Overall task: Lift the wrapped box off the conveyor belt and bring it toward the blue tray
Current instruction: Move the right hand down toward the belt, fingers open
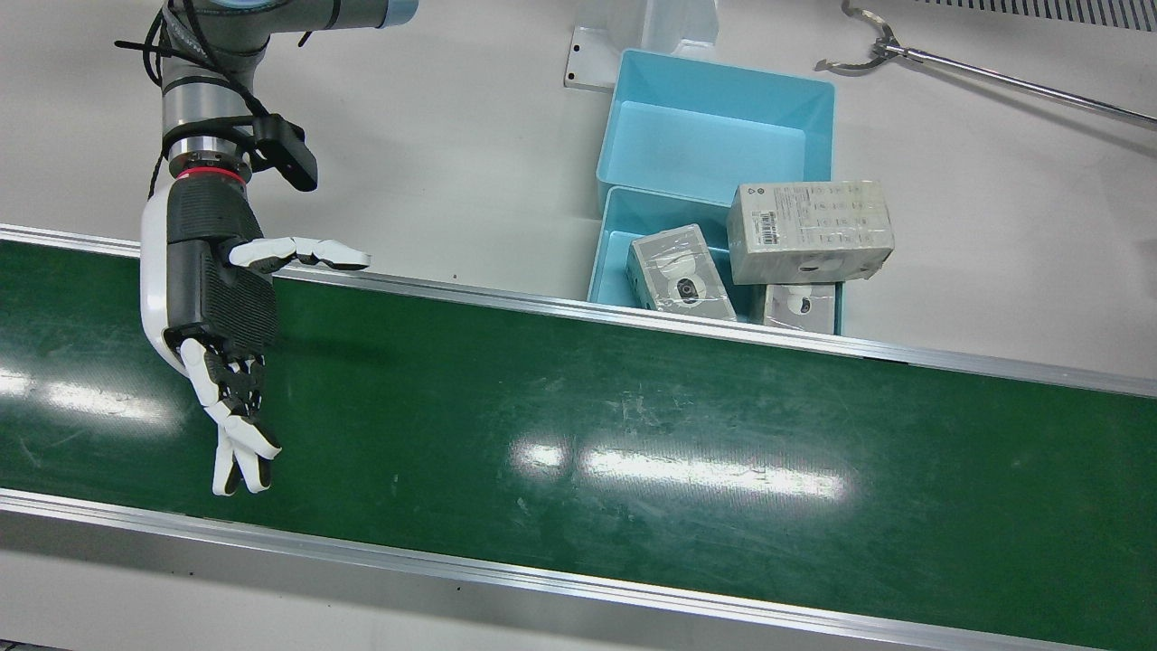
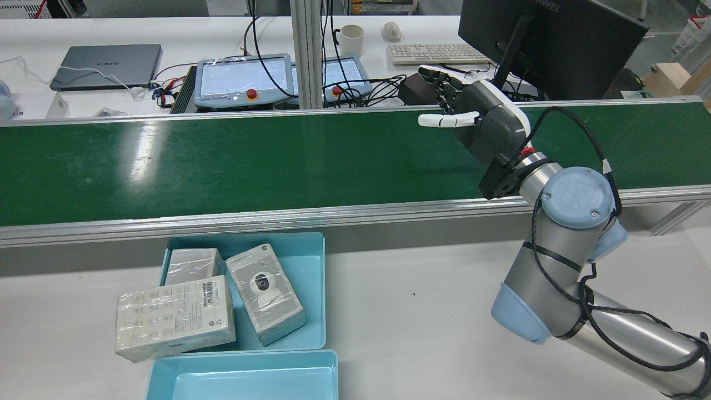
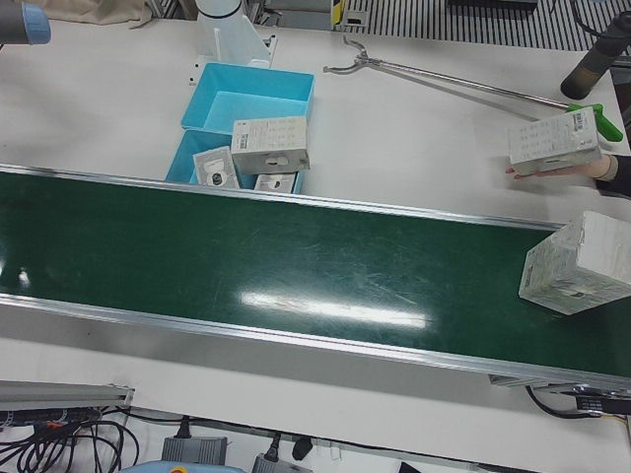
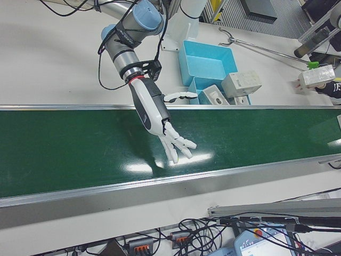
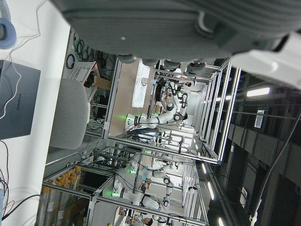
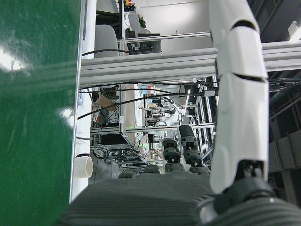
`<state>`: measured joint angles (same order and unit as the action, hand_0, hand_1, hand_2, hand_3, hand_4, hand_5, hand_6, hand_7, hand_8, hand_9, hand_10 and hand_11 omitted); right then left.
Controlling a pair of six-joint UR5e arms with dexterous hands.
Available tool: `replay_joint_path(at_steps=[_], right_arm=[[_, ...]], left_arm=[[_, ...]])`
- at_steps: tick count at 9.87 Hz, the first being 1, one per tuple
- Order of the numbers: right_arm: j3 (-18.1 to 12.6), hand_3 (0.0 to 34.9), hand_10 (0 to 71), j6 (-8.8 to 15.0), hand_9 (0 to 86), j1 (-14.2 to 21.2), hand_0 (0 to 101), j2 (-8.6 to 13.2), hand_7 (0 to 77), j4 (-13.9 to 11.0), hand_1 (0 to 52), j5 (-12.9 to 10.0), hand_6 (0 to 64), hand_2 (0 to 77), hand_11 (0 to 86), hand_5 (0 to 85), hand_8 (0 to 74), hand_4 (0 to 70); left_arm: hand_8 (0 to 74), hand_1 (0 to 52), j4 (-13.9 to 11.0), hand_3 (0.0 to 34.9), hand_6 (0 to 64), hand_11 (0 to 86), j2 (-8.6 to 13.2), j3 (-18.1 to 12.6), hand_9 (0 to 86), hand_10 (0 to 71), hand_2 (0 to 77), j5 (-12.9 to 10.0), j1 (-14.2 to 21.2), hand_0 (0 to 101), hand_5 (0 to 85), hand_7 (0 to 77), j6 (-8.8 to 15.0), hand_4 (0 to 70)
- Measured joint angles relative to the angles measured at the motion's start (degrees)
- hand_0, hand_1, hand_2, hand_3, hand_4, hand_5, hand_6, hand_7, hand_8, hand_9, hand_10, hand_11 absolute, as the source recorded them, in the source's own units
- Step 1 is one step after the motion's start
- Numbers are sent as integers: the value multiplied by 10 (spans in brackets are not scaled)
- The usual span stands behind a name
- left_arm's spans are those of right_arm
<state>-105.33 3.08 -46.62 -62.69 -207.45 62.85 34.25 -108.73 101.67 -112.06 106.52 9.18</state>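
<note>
A wrapped white box (image 3: pixel 577 264) lies on the green conveyor belt (image 1: pixel 633 425) at its far end in the left-front view, far from both hands. My right hand (image 1: pixel 221 307) is partly open and empty, turned on its side, hovering over the belt's other end; it also shows in the rear view (image 2: pixel 477 119) and the right-front view (image 4: pixel 160 120). The blue tray (image 1: pixel 615 226) beside the belt holds three wrapped boxes (image 1: pixel 809 231); a second blue tray (image 1: pixel 714 68) behind it is empty. My left hand (image 5: pixel 155 23) shows only in its own view, off the table, holding nothing.
A long metal rod with a hook end (image 1: pixel 994 81) lies on the white table beyond the trays. A person's hand holds another wrapped box (image 3: pixel 552 143) above the table near the belt's end. Teach pendants (image 2: pixel 244 78) and a monitor (image 2: pixel 544 44) stand beyond the belt.
</note>
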Motion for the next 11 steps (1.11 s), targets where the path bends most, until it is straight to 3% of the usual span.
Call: replay_joint_path(at_steps=[11], right_arm=[[0, 0, 0, 3, 33, -1, 480, -4, 16, 4, 158, -1, 16, 114, 11, 158, 0, 76]], left_arm=[[5, 0, 0, 0, 5, 5, 0, 0, 5, 5, 5, 0, 0, 0, 11, 5, 0, 0]])
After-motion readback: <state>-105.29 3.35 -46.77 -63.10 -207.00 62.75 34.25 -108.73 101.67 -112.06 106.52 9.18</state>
